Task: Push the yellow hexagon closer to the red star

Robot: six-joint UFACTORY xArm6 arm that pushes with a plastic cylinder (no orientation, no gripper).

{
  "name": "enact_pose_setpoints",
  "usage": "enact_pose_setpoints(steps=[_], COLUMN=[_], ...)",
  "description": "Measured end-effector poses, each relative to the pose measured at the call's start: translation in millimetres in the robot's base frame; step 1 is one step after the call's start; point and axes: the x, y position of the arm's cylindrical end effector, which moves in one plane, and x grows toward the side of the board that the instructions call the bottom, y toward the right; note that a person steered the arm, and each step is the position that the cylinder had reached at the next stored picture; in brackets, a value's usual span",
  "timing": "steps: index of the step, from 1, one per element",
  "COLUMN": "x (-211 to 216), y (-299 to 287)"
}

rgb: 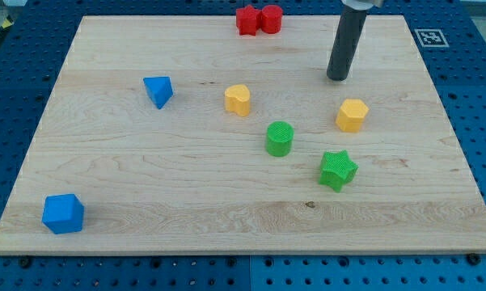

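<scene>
The yellow hexagon (352, 115) lies on the wooden board at the view's right of centre. The red star (247, 20) lies at the board's top edge, touching a second red block (271, 18) on its right whose shape looks rounded. My tip (338, 78) rests on the board just above and slightly left of the yellow hexagon, with a small gap between them. The red star is far to the upper left of the hexagon.
A yellow heart-like block (238, 99) lies near the centre, with a green cylinder (280, 138) below and right of it. A green star (337, 170) is below the hexagon. A blue triangle (158, 90) lies at the left and a blue cube (63, 213) at the bottom left.
</scene>
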Motion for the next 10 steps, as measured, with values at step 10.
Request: enact_pose_setpoints(steps=[10], x=[105], y=[-26])
